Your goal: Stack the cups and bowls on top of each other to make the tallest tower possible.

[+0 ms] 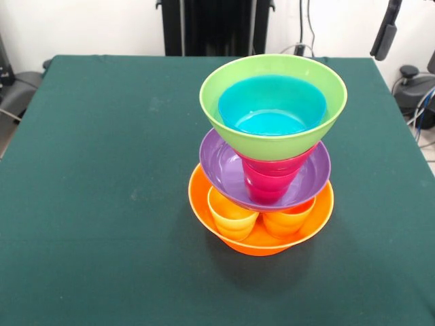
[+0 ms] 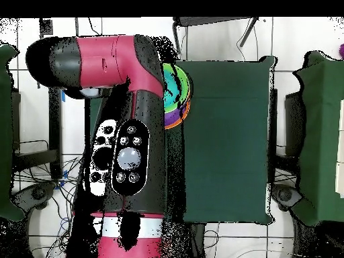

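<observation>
You're looking at the tower (image 1: 266, 156) sitting right of centre on the desk (image 1: 102, 170), lime bowl (image 1: 272, 132) topmost, while the jaws' fingertips show at the top right edge of the front view, open.

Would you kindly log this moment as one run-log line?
tower: orange bowl base, purple bowl, lime green bowl top | light blue bowl nested | gripper: open

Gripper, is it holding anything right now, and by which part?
No, nothing: the gripper is open. The tower stands alone on the table, with nothing gripping it.
</observation>
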Robot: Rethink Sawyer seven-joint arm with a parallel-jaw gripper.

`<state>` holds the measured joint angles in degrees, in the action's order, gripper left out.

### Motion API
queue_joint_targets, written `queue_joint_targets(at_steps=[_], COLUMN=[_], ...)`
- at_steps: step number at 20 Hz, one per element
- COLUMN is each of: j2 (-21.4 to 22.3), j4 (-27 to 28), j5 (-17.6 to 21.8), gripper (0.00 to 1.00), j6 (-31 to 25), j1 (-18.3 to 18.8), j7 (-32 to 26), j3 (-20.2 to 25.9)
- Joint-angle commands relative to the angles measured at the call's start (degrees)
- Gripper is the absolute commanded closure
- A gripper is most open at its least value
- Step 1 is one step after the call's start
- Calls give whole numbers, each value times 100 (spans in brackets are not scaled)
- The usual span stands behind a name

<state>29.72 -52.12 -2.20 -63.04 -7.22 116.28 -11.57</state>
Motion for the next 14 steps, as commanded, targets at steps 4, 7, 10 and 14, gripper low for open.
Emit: queue_joint_targets(at_steps=[4, 7, 10, 14], j2=[91, 165, 258, 320], j4=[-431, -734, -951, -1190], j5=[127, 166, 199, 232], gripper=[0, 0, 0, 0], j6=[-304, -32, 73, 240], j1=[137, 97, 82, 80], j7=[-125, -75, -117, -164], j3=[419, 389, 375, 403])
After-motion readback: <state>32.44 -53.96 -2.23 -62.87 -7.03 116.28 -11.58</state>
